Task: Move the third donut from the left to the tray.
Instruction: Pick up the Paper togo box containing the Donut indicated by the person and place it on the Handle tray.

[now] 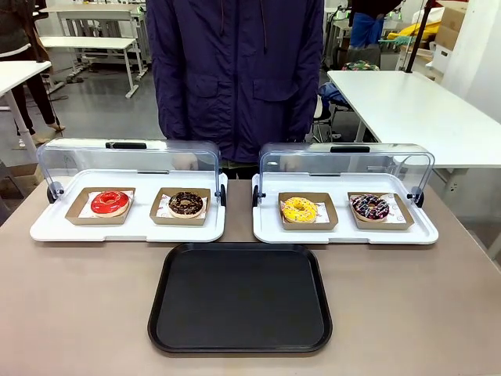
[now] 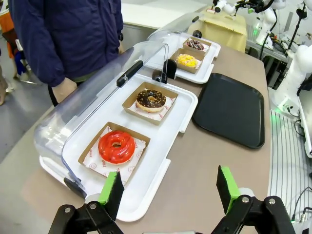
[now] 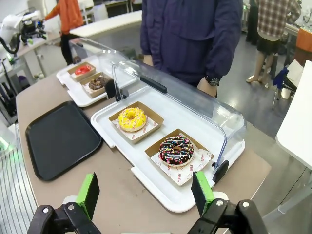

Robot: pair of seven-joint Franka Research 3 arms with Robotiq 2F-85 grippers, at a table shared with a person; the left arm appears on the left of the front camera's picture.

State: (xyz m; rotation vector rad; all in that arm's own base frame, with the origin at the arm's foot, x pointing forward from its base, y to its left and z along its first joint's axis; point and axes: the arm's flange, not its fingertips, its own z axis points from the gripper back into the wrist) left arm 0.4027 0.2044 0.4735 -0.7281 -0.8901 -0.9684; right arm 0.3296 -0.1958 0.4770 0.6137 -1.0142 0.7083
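Left arm's fingers (image 2: 112, 191) spread wide, empty. Red donut (image 1: 109, 202) and chocolate donut (image 1: 186, 204) share the left white tray (image 1: 141, 228). The third donut (image 1: 299, 209) sits in the right white tray (image 1: 344, 233), lid (image 1: 344, 163) raised behind; the tray (image 1: 240, 298) lies just in front, bare. Right arm's fingers (image 3: 201, 187) gape, empty.

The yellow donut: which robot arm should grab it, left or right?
Probably the right. The right gripper, open, has the yellow donut close in front of it. From the left gripper, also open, that donut sits far off, beyond the red donut.
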